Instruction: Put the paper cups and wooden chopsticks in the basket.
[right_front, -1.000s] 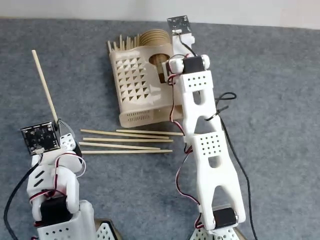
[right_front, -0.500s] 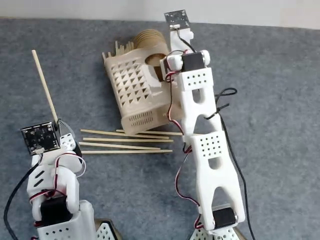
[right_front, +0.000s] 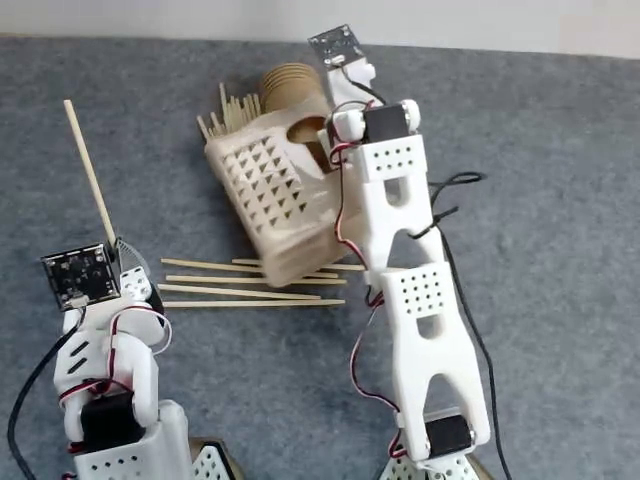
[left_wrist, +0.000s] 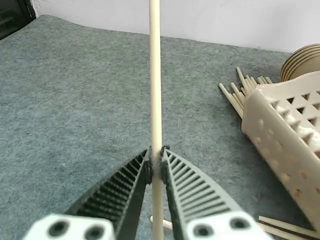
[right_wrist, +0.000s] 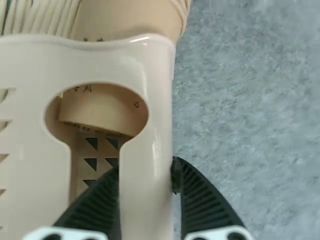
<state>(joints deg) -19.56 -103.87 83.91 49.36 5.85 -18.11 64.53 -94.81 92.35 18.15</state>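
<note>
**DESK:** What is the left arm holding at lower left of the overhead frame?

**PHOTOGRAPHER:** The left gripper (right_front: 122, 248) is clamped on one wooden chopstick (right_front: 90, 170), gripping it near its lower end with the jaws narrowed to the stick's width. The stick's long axis runs up and slightly left from the gripper, toward the upper left of the frame.

**DESK:** And the basket?

**PHOTOGRAPHER:** The basket (right_front: 270, 190) lies up and to the right of that gripper, at upper centre. It is tipped over on the grey mat (right_front: 550, 200), mouth toward the top of the frame. The right gripper (right_wrist: 145, 172) pinches the basket's wall beside the carrying cut-out, with a jaw on either side of the strip.

**DESK:** What is in it?

**PHOTOGRAPHER:** A stack of paper cups (right_front: 295, 80) pokes out of the mouth, with a bundle of chopsticks (right_front: 235, 105) just beside it. Five loose chopsticks (right_front: 250, 285) lie on the mat between the arms. Their long axes run left to right, and the basket's lower end sits over their right part.

**DESK:** What does the next move turn on?

**PHOTOGRAPHER:** By my reading, on direction — the held stick points away from the basket, so it likely has to swing right until its tip faces the mouth. The left arm is the nearer one to the loose sticks.
</note>
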